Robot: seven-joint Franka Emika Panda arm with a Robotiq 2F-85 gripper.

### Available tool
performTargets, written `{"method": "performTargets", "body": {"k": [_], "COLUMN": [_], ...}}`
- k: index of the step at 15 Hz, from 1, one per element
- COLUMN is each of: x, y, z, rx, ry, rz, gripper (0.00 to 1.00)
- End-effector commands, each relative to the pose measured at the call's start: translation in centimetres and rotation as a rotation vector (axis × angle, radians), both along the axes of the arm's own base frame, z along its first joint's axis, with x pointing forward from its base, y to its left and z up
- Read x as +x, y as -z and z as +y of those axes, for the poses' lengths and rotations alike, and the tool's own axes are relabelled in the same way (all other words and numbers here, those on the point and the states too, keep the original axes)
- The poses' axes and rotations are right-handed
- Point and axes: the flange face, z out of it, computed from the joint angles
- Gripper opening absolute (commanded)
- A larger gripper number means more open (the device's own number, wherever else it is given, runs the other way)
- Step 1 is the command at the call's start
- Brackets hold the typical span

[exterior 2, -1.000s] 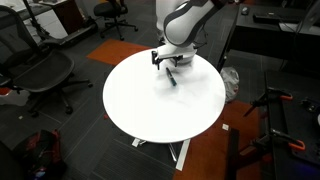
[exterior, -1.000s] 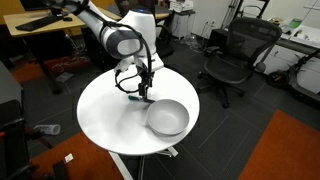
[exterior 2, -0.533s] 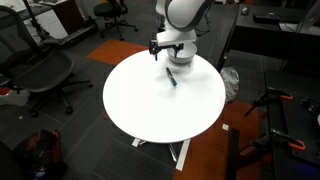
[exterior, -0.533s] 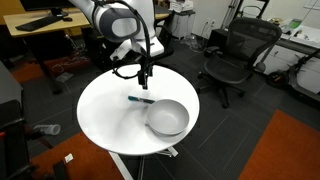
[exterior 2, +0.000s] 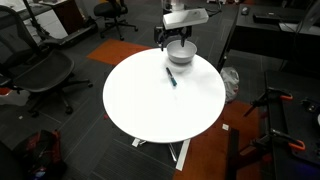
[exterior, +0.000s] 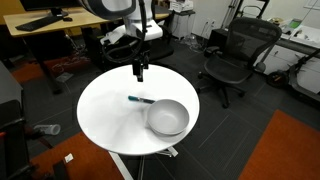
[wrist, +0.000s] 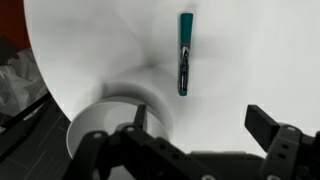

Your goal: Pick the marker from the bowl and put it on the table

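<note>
Found the gripper [wrist: 200,120] spread wide and empty, hanging high above the surface [exterior: 100,115], well clear of everything on it. Noted the marker [wrist: 185,55] lying flat on the bare white top, outside the bowl [exterior: 168,118], near it but not touching. Judged the task as good as done: marker out, set down, let go. Reckoned nothing more was called for than parking the arm, with care not to dip toward the marker and roll it.

Learned the gripper's spread from the wrist view, both fingers showing at the bottom edge with white surface between them. Could not read that in one exterior view, where the gripper [exterior: 139,70] was small and dark. Got the marker's teal and dark parts from the wrist view too. Took the wider layout from the exterior views: marker [exterior 2: 171,77] just inward of the bowl [exterior 2: 181,52], an office chair [exterior: 230,55] and a desk [exterior: 40,25] standing around.
</note>
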Motion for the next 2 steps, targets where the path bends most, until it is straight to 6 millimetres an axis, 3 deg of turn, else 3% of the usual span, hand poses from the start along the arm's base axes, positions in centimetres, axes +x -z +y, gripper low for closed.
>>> {"method": "performTargets", "body": {"k": [1, 2], "x": [-0.08, -0.14], "y": [-0.18, -0.18], "z": [-0.03, -0.03], "rx": [0.001, 0.001], "ry": [-0.004, -0.009], "rz": [0.001, 0.002], "gripper": [1.0, 1.0]}}
